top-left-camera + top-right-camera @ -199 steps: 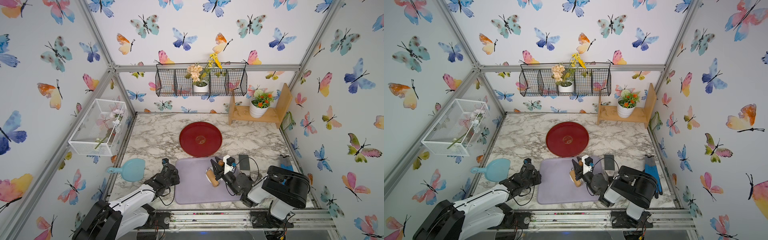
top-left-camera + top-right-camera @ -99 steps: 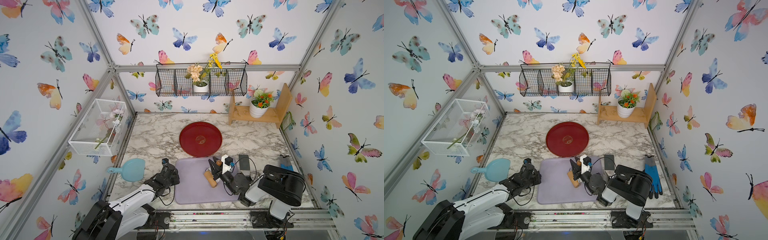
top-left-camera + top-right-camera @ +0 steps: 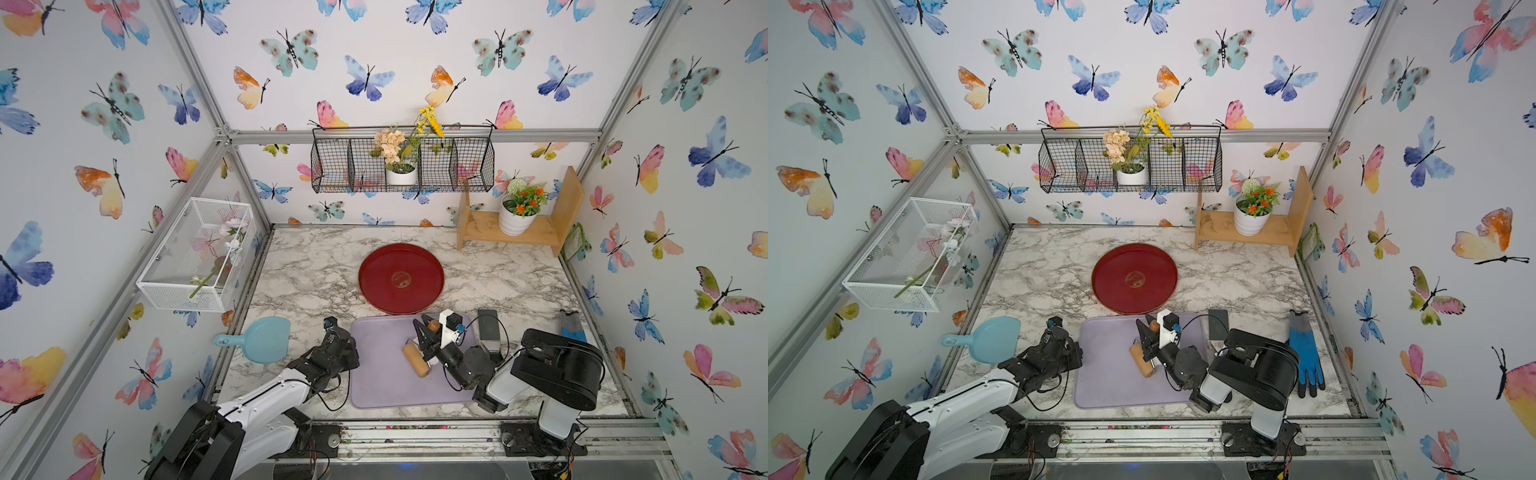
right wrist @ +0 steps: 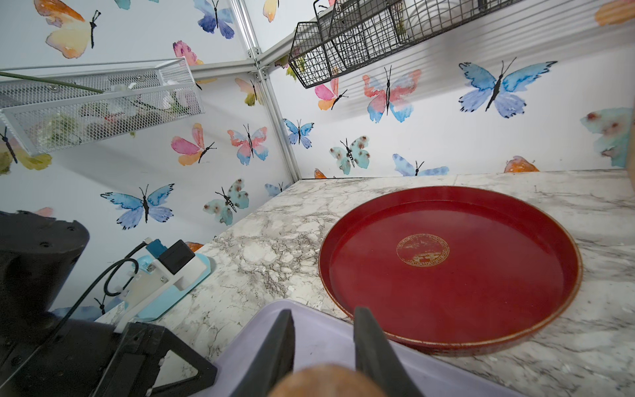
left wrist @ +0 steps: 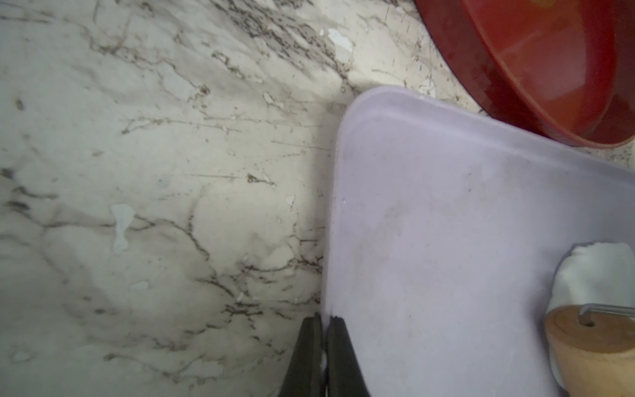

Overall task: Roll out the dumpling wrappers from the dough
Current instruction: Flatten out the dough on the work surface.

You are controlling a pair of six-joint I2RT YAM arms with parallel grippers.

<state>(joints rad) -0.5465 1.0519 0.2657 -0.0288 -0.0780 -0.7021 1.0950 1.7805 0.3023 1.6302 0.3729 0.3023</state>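
The right pincer is closed on the rounded wooden handle of the wooden roller. In the right wrist view, one black finger stands on each side of the handle.

The roller's barrel lies on the rectangular lilac mat, set diagonally near the mat's middle in both top views.

The soft white dough lies on the lilac mat, touching the barrel. In the left wrist view it shows past one end of the barrel and along one side of it. The top views show little of it, because the roller and the right arm cover it.

The left pincer is closed, its black tips pinching the rim of the lilac mat. The tips sit at the edge of the mat on the left arm's side, where the mat meets the grey-veined white marble worktop.

The round red tray stands on the worktop just behind the mat.
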